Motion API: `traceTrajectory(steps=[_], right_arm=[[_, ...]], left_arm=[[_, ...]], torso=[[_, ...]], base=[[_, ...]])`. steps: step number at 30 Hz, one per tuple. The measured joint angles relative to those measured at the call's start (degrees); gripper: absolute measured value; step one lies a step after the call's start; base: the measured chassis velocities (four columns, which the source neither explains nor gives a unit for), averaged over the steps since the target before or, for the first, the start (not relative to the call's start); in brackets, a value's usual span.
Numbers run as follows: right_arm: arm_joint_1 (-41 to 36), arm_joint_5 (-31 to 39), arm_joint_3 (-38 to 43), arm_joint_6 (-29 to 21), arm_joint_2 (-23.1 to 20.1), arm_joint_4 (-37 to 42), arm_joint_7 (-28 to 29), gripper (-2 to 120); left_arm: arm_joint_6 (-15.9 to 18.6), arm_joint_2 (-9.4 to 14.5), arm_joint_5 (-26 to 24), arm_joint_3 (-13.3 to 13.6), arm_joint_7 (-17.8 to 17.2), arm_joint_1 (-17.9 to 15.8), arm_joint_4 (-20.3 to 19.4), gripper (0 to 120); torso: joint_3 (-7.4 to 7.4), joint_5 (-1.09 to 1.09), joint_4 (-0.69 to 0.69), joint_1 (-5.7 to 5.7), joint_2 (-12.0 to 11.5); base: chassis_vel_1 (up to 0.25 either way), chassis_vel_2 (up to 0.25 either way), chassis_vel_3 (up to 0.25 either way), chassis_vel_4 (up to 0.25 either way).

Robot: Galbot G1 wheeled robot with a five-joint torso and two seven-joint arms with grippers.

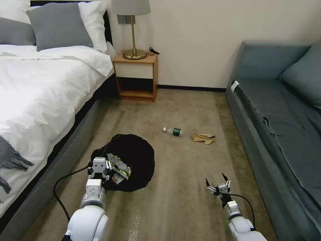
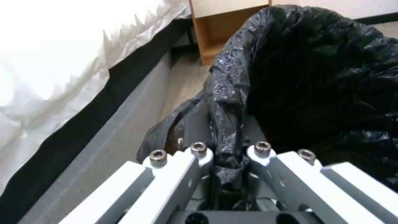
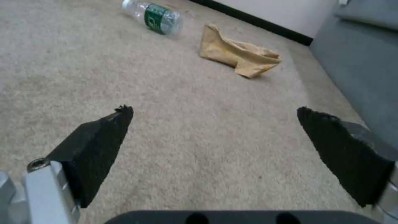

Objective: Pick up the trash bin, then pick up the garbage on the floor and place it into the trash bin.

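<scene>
Down at seven o'clock in the head view, the left gripper (image 1: 107,166) clamps the trash bin (image 1: 133,160) rim, two wrappers (image 1: 119,167) already inside; bottle (image 1: 174,131) and tan paper (image 1: 204,137) remain on the carpet. Left wrist view: fingers pinch the black liner. Right wrist view: the right gripper (image 3: 215,133) gapes empty, paper at twelve o'clock.

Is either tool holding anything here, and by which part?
The left tool is shut on the trash bin, pinching its bag-covered rim on the left side. The right tool is open over bare carpet, holding nothing.
</scene>
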Motion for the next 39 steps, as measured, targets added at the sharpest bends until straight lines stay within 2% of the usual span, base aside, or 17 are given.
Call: traceTrajectory(steps=[18, 39], right_arm=[[-1.82, 0.91, 2.77, 1.83, -1.50, 1.68, -0.90, 100], [-1.62, 2.02, 4.91, 3.75, -2.15, 0.06, -3.56, 100]], left_arm=[[-1.01, -0.43, 0.53, 0.09, -0.09, 1.98, -1.58, 4], [-1.92, -0.03, 0.67, 0.09, 0.04, 2.34, -0.68, 4]], torso=[[0.00, 0.01, 0.00, 0.00, 0.00], [0.00, 0.00, 0.00, 0.00, 0.00]], base=[[0.000, 0.000, 0.000, 0.000], [-0.003, 0.004, 0.003, -0.005]])
